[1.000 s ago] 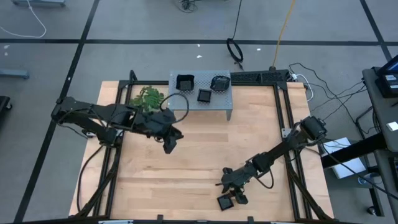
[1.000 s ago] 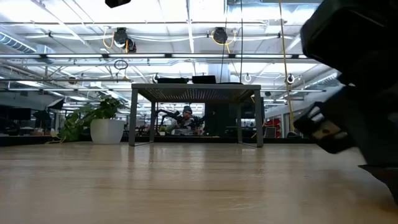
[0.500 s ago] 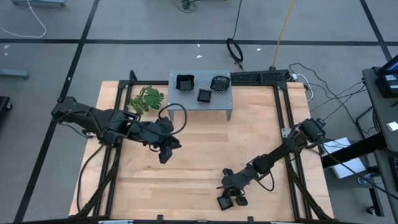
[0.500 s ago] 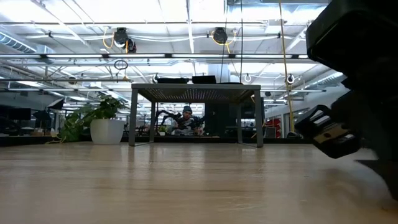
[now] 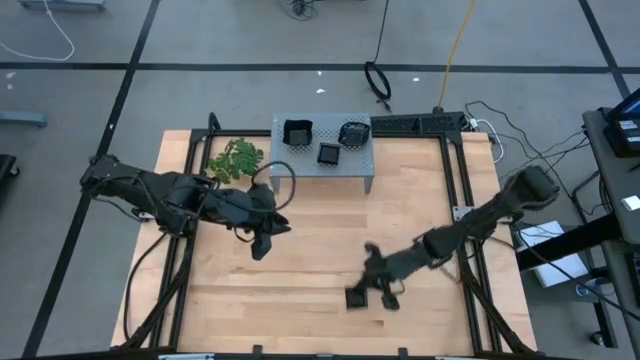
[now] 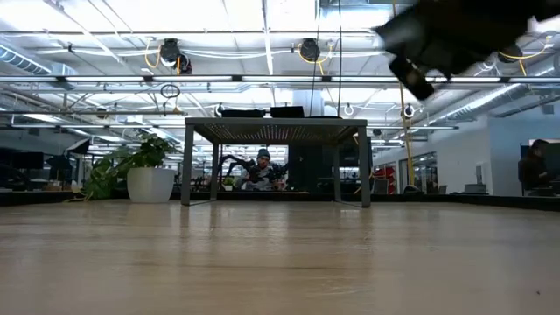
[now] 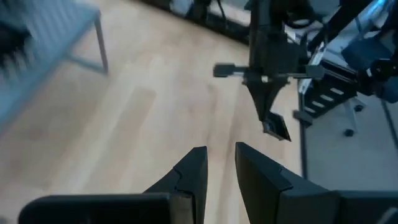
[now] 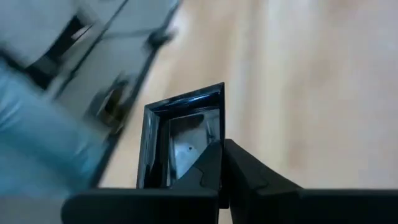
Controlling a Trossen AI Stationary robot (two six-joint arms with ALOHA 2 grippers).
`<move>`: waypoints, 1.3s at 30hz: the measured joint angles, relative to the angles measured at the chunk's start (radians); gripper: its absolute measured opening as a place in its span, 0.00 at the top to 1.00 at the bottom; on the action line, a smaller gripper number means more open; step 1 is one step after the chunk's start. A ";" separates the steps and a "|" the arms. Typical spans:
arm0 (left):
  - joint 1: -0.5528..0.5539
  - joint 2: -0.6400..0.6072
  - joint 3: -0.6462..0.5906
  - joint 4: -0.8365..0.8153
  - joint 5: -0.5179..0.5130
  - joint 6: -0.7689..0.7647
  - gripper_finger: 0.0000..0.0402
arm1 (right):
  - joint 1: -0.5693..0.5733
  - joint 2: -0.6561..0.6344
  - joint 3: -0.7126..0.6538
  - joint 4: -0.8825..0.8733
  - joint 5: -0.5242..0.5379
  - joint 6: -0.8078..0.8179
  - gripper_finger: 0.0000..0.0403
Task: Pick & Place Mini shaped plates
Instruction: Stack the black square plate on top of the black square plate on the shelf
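Observation:
A small glossy black square plate (image 8: 180,140) with a raised rim is off the table, and my right gripper (image 5: 378,287) is shut on it, near the middle of the table toward the front edge. The left wrist view shows that plate (image 7: 276,127) below the right arm's slanting fingers. Three more mini plates (image 5: 297,131) (image 5: 353,132) (image 5: 328,154) rest on the grey perforated stand (image 5: 362,160) at the far edge. My left gripper (image 7: 219,163) hovers left of centre, fingers slightly apart, with nothing between them. My right gripper pinches the square plate's raised rim (image 8: 217,134) near one corner between its two fingertips. The fingers reach in at a slant, more sideways than down. The plate hangs tilted below them, clear of the table.
A green leafy plant stands in a white pot at the far left beside the stand. Bare wooden tabletop (image 5: 320,230) stretches between the two grippers. Black frame rails (image 5: 470,290) run along the table's sides.
My right gripper has shut on the square plate that lay near the front edge and raised it clear of the table, moving a little toward the far edge. My left gripper has drifted slightly toward the near-left.

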 joint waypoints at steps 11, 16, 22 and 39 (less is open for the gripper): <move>0.022 -0.220 0.000 -0.004 -0.235 0.236 0.79 | -0.339 -0.339 0.000 -0.115 0.225 -0.033 1.00; 0.022 -0.353 0.000 -0.065 -0.322 0.238 0.79 | -0.521 -0.329 0.000 -0.009 0.222 -0.030 1.00; 0.020 -0.442 -0.037 -0.175 -0.352 0.164 0.79 | -0.707 -0.234 0.000 0.184 0.143 0.030 1.00; 0.018 -0.512 -0.183 -0.219 -0.524 0.109 0.79 | -0.984 -0.055 0.279 -0.054 -0.134 -0.269 1.00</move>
